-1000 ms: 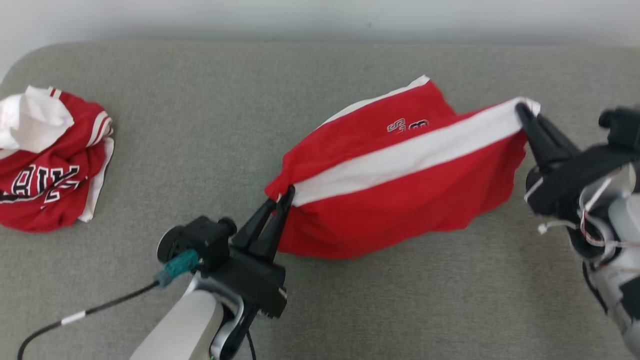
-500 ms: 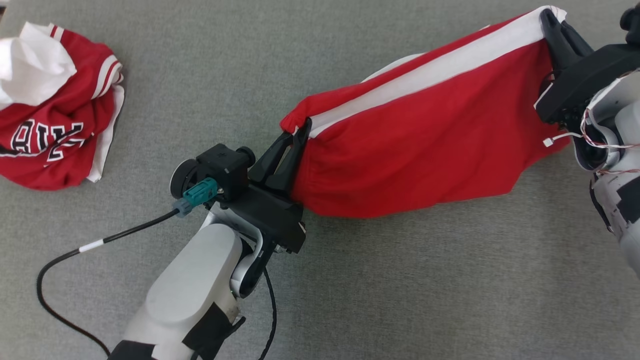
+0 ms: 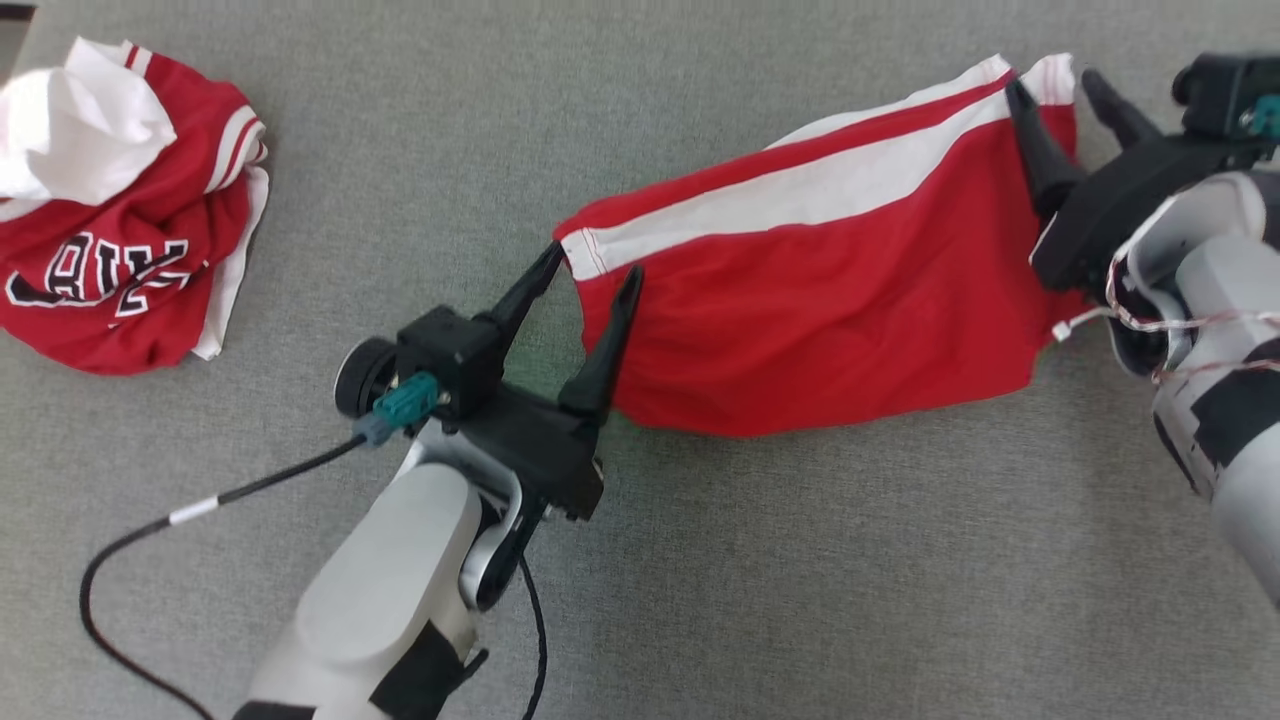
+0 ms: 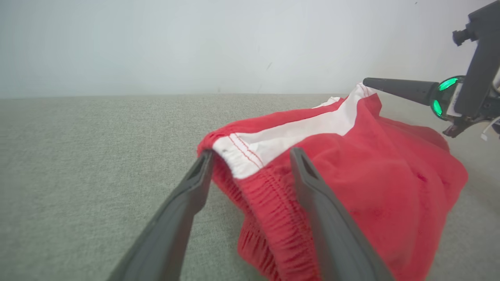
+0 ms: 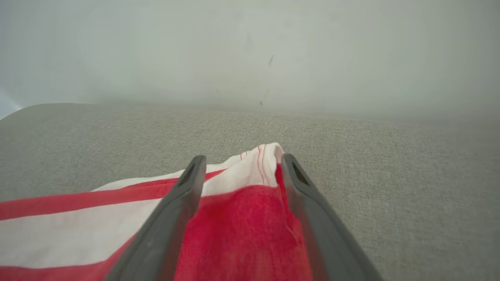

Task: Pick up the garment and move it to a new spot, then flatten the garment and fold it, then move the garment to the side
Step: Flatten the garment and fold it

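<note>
I see both wide apart: left gripper straddles the waistband corner of the red garment, right gripper straddles the far hem corner. Garment lies stretched on the grey tabletop between them. Crumpled red jersey sits well apart, far left.

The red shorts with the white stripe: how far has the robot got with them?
Looks done: the shorts lie stretched out on the grey surface, apparently at their new spot. In hand: the left gripper and right gripper stand open at opposite ends, gripping nothing; the cloth looks rumpled. Left: flattening, folding, moving it aside.
</note>
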{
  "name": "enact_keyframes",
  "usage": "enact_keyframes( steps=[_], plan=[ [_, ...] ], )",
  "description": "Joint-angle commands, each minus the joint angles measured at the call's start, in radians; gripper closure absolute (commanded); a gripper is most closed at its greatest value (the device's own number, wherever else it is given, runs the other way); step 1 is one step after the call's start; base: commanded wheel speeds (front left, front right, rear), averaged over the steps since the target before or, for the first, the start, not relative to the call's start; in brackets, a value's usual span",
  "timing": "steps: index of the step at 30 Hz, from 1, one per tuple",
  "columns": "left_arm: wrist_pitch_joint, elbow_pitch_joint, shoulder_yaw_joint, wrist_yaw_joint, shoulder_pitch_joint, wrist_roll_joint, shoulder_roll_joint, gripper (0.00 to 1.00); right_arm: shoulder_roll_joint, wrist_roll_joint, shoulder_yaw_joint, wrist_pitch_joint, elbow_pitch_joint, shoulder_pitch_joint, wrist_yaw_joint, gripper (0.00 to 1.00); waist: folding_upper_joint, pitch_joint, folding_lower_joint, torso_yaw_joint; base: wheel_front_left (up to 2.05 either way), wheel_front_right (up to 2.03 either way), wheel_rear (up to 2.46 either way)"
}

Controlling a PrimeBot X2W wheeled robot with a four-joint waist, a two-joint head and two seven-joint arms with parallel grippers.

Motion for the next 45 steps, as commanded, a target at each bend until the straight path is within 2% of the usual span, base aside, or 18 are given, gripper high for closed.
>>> enact_keyframes(
  steps=[1,7,13,17,22,30,31,32,33,34,45],
  plan=[
    [-0.003,-0.009,0.016,0.001,0.039,0.019,0.003,0.00,-0.012,0.014,0.025,-0.011,-0.008,0.032,-0.002,0.00,-0.0002,-0.038,-0.0001,-0.015,0.00,0.00,0.00],
    [-0.003,-0.067,0.108,0.005,0.156,0.071,0.018,0.00,-0.061,0.064,0.094,-0.043,-0.041,0.103,-0.002,0.00,-0.0002,-0.094,-0.0001,-0.022,0.00,0.00,0.00],
    [-0.003,-0.221,0.248,0.027,0.285,0.146,0.020,0.00,-0.098,0.121,0.133,-0.053,-0.035,0.164,-0.002,0.00,-0.0002,-0.126,-0.0001,-0.020,0.00,0.00,0.00],
    [-0.003,-0.370,0.367,0.033,0.393,0.225,-0.003,0.00,-0.099,0.159,0.156,-0.060,-0.013,0.193,-0.002,0.00,-0.0002,-0.134,-0.0001,-0.013,0.00,0.00,0.00],
    [-0.003,-0.468,0.464,0.029,0.483,0.281,-0.035,0.00,-0.088,0.184,0.170,-0.057,0.023,0.200,-0.002,0.00,-0.0002,-0.127,-0.0001,0.000,0.00,0.00,0.00],
    [-0.003,-0.506,0.513,0.021,0.555,0.318,-0.056,0.00,-0.068,0.216,0.193,-0.033,0.072,0.201,-0.002,0.00,-0.0002,-0.120,-0.0001,0.018,0.00,0.00,0.00],
    [-0.003,-0.507,0.516,0.020,0.561,0.318,-0.057,0.00,-0.066,0.223,0.198,-0.023,0.074,0.207,-0.002,0.02,-0.0002,-0.120,-0.0001,0.019,0.00,0.00,0.00],
    [-0.003,-0.508,0.518,0.019,0.563,0.318,-0.057,0.00,-0.064,0.231,0.202,-0.009,0.075,0.213,-0.002,0.19,-0.0002,-0.121,-0.0001,0.019,0.00,0.00,0.00],
    [-0.003,-0.509,0.517,0.019,0.563,0.310,-0.058,0.00,-0.064,0.236,0.206,-0.001,0.071,0.216,-0.002,0.68,-0.0002,-0.122,-0.0001,0.019,0.00,0.00,0.00],
    [-0.003,-0.509,0.515,0.021,0.562,0.302,-0.058,0.00,-0.065,0.243,0.209,0.001,0.069,0.220,-0.002,1.00,-0.0002,-0.124,-0.0001,0.019,0.00,0.00,0.00],
    [-0.003,-0.464,0.521,0.014,0.607,0.293,-0.057,0.00,-0.079,0.323,0.225,-0.057,0.014,0.292,-0.002,1.00,-0.0002,-0.213,-0.0001,-0.043,0.00,0.00,0.00]
  ],
)
